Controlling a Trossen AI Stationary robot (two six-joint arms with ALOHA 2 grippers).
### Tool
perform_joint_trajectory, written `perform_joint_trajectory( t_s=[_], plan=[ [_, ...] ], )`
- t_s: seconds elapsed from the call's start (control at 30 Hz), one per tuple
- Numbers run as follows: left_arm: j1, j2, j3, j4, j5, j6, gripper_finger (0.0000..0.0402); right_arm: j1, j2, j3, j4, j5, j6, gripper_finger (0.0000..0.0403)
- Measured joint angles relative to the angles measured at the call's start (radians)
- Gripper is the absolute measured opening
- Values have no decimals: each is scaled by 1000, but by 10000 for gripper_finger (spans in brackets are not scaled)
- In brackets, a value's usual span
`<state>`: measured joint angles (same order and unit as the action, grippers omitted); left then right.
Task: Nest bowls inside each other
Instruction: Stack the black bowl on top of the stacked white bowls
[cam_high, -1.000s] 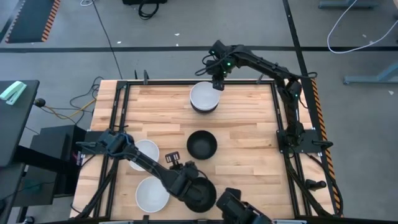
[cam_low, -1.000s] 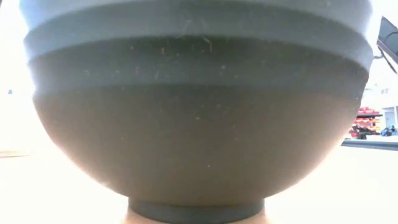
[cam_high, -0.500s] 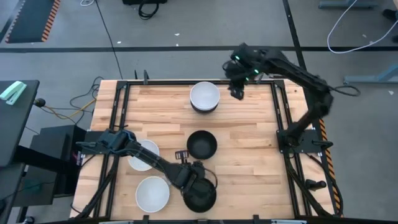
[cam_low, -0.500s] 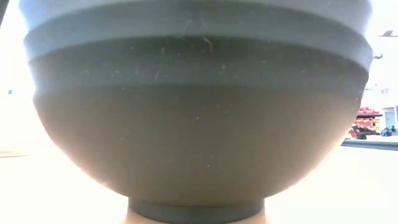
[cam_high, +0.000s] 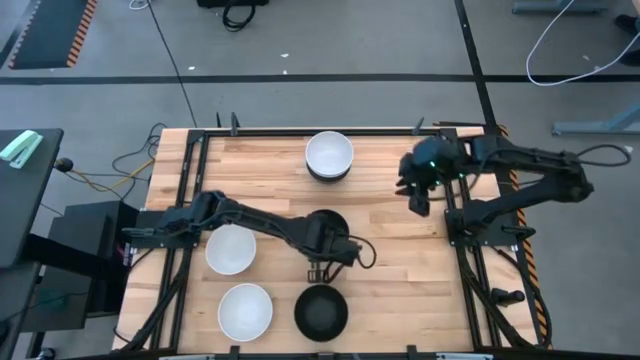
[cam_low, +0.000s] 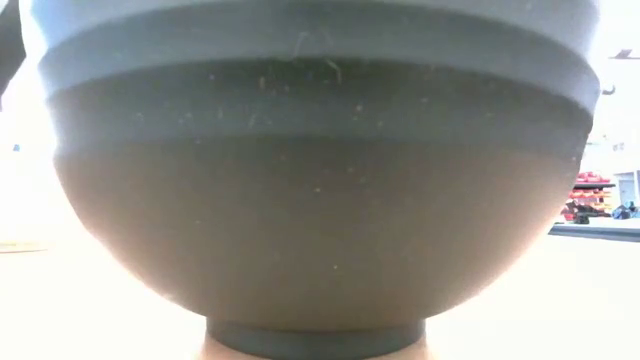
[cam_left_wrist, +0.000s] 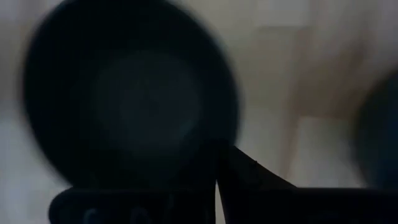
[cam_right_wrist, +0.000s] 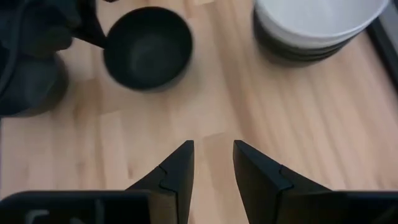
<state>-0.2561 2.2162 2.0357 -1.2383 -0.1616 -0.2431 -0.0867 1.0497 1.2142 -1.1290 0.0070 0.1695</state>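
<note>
A white bowl tops a stack (cam_high: 329, 155) (cam_right_wrist: 317, 25) at the far middle, with dark bowls under it. One black bowl (cam_high: 322, 222) (cam_right_wrist: 148, 46) sits at the table's centre. A black nested stack (cam_high: 320, 312) (cam_low: 320, 180) (cam_left_wrist: 130, 106) stands on its foot at the near edge. Two single white bowls (cam_high: 230, 250) (cam_high: 245, 310) lie near left. My left gripper (cam_high: 322, 268) hovers between the centre bowl and the near stack. My right gripper (cam_high: 418, 198) (cam_right_wrist: 212, 155) is open, holds nothing, and hangs by the right edge.
Black frame rails (cam_high: 448, 180) run along the table's sides, close to my right gripper. Bare wood (cam_high: 390, 260) lies between the centre bowl and the right rail. The near black stack fills the low view and hides everything behind it.
My right gripper has swung away from the far white-topped stack toward the table's right edge and nearer. My left gripper has drawn back from the near black stack toward the centre bowl. The bowls have stayed in place.
</note>
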Motion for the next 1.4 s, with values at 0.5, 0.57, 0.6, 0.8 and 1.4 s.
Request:
perform_joint_trajectory(
  t_s=[0.5, 0.57, 0.6, 0.8, 1.4],
  plan=[
    [12, 8, -1, 35, 88, 3, 38, 181, -54, -75, 15, 102, 119, 119],
    [12, 8, -1, 37, 88, 1, 37, 196, -54, -75, 16, 103, 127, 119],
    [12, 8, -1, 40, 88, 1, 37, 203, -54, -75, 19, 102, 131, 119],
    [12, 8, -1, 53, 88, -5, 50, 239, -54, -75, 32, 132, 145, 119],
    [31, 70, 1, 51, 115, -12, 62, 254, -53, -75, 45, 146, 152, 119]
  ],
)
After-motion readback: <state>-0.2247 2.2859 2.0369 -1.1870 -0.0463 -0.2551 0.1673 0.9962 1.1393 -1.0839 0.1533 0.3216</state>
